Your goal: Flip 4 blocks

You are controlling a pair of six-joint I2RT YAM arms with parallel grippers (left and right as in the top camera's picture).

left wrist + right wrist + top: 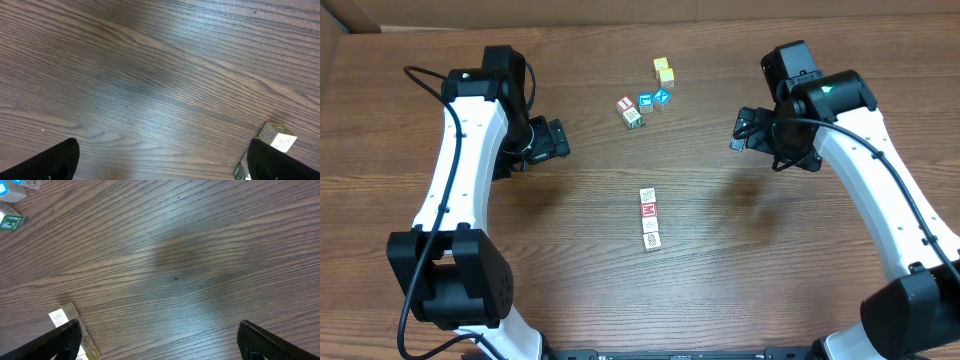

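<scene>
**Operator:** Left gripper (557, 140) condition?

**Inspector:** Its jaws are standing wide apart, gripping nothing, over the bare table (570, 260) left of the blocks.

**Operator:** Right gripper (741, 130)?

**Inspector:** Also standing spread and empty, over on the right.

**Operator:** Block locations?

**Inspector:** A row of lettered blocks (649, 219), including the red M, is lying at table centre. A cluster of lettered blocks (640, 106) is sitting farther back, beside two yellow cubes (664, 70).
</scene>
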